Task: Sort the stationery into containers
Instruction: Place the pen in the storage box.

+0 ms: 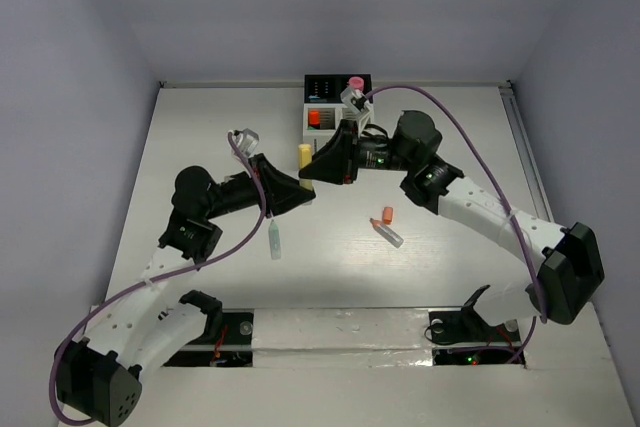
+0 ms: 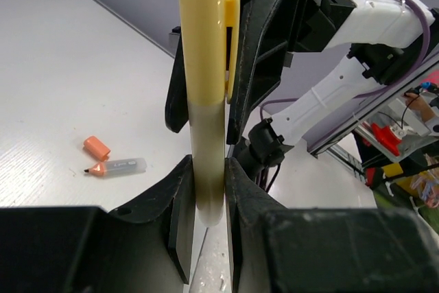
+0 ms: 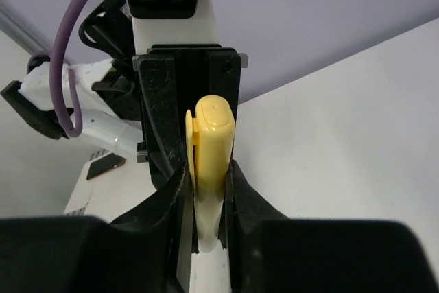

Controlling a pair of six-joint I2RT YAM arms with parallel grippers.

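A yellow highlighter [image 1: 304, 156] stands between both grippers, just left of the organizer [image 1: 318, 130]. My left gripper [image 1: 299, 188] is shut on its pale body end, seen in the left wrist view [image 2: 209, 169], with the yellow cap [image 2: 204, 39] pointing away. My right gripper [image 1: 319, 169] is shut on the cap end [image 3: 214, 135], and its fingertips are in the right wrist view [image 3: 208, 176]. An uncapped orange highlighter [image 1: 389, 234] and its orange cap [image 1: 387, 214] lie mid-table. A pale green highlighter [image 1: 274, 241] lies under the left arm.
The organizer holds a pink-topped item [image 1: 355, 81] in a black compartment and an orange item [image 1: 313, 115] in a white one. The loose orange cap [image 2: 97, 147] and its pen [image 2: 118, 167] show in the left wrist view. Walls enclose the table.
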